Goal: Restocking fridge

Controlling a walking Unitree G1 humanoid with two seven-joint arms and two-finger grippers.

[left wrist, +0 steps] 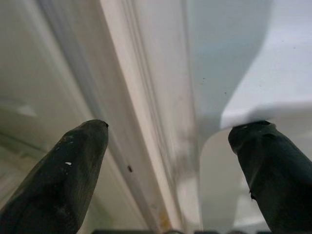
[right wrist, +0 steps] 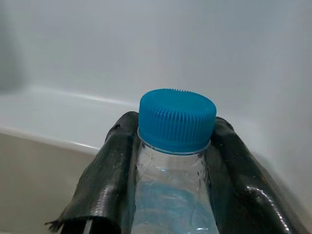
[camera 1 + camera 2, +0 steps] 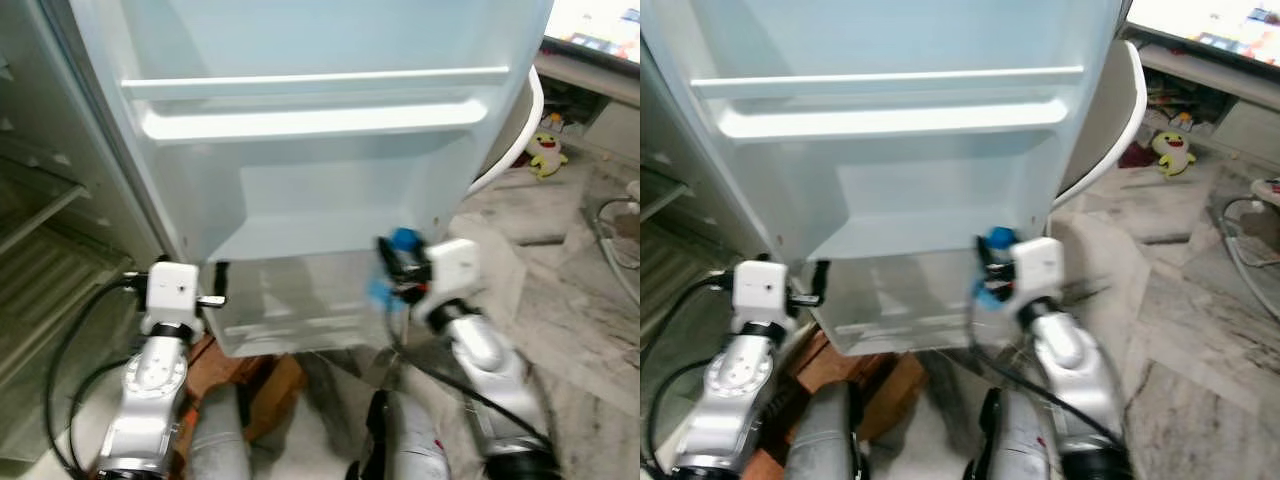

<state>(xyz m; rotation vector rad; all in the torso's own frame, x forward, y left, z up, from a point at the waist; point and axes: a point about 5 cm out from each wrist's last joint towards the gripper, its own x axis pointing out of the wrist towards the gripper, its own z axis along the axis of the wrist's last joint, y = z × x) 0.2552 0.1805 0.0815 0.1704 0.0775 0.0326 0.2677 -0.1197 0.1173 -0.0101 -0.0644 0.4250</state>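
While the right pincer (image 2: 170,161) clamps the bottle (image 2: 176,146), door bin (image 3: 300,300) edge sits close.

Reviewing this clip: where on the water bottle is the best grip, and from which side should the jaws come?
Grip the neck just below the blue cap, as the right gripper does now, one finger on each side of the bottle. The neck is narrow and round, and the cap's wider rim above the fingers should stop it slipping down. Coming from the door-facing side keeps it upright beside the door shelf.

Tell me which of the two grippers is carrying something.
The right gripper: it is shut on a clear bottle with a blue cap. The left gripper is open, empty, by the fridge door's edge.
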